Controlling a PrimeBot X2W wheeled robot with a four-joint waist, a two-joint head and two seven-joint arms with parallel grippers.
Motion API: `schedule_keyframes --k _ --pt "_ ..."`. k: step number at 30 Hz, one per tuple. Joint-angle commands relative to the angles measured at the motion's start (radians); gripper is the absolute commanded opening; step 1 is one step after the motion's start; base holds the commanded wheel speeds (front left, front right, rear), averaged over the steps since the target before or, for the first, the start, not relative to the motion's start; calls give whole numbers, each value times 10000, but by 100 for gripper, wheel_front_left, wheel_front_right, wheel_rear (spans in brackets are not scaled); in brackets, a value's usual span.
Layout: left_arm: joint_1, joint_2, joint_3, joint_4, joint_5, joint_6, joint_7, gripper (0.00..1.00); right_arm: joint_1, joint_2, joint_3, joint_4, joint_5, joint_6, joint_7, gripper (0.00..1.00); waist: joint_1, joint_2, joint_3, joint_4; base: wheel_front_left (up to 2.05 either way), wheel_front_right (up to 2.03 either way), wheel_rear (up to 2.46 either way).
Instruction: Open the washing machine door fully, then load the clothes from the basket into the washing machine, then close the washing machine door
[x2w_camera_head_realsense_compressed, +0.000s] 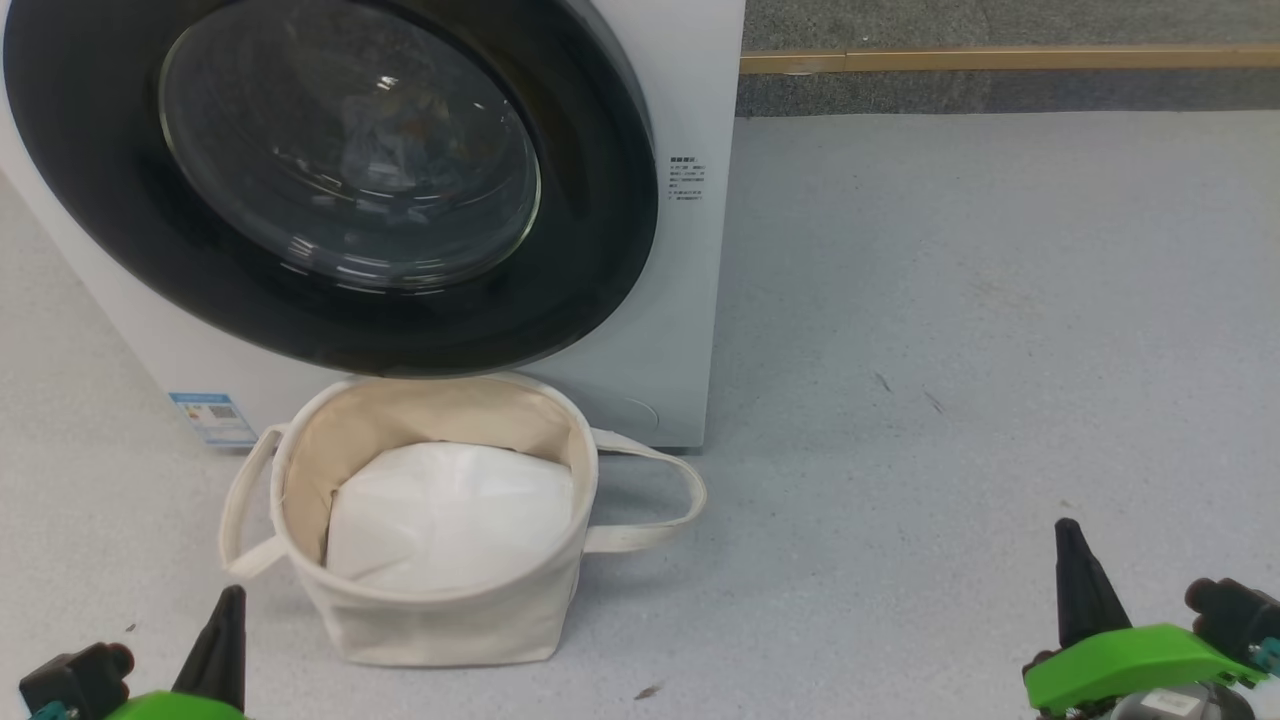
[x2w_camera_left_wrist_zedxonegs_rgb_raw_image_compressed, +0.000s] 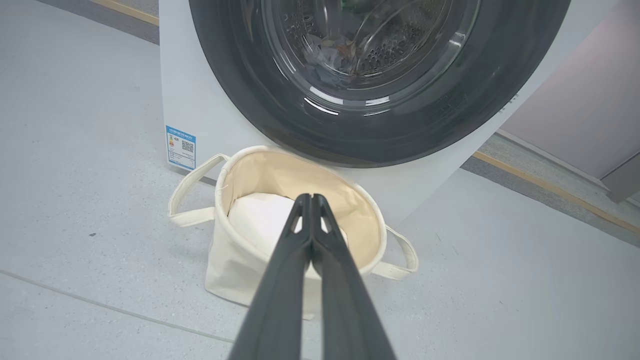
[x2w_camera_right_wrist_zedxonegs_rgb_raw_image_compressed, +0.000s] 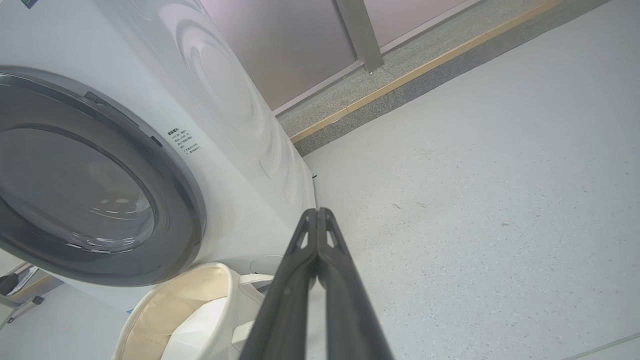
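The washing machine door (x2w_camera_head_realsense_compressed: 590, 250) sits flush against the front of the white washing machine (x2w_camera_head_realsense_compressed: 690, 300). Behind its glass bowl, crumpled clothes (x2w_camera_left_wrist_zedxonegs_rgb_raw_image_compressed: 332, 57) lie in the steel drum. The cream basket (x2w_camera_head_realsense_compressed: 450, 620) stands on the floor directly below the door and holds a plain white sheet (x2w_camera_head_realsense_compressed: 450, 515). My left gripper (x2w_camera_left_wrist_zedxonegs_rgb_raw_image_compressed: 310, 197) is shut and empty, hovering short of the basket; its dark finger (x2w_camera_head_realsense_compressed: 232, 610) rises at the lower left. My right gripper (x2w_camera_right_wrist_zedxonegs_rgb_raw_image_compressed: 317, 212) is shut and empty, off to the basket's right, low above the floor (x2w_camera_head_realsense_compressed: 1068, 535).
A small blue sticker (x2w_camera_head_realsense_compressed: 212, 415) marks the washer's lower left corner. Grey speckled floor (x2w_camera_head_realsense_compressed: 950, 350) spreads to the right of the washer. A gold strip (x2w_camera_head_realsense_compressed: 1000, 60) runs along the floor's far edge, with a pale wall panel (x2w_camera_right_wrist_zedxonegs_rgb_raw_image_compressed: 310, 40) behind it.
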Motion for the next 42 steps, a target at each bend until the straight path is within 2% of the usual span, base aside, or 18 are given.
schedule_keyframes --k 1,42 --pt "-367 134 370 -312 -168 3 81 0 -460 -36 4 -373 256 2 68 0 -1 0 0 3 0 0 0" --pt "-65 -1180 1758 -1001 -2913 7 1196 0 -472 -82 0 -576 4463 2 1033 0 -1 0 18 107 0 0 0"
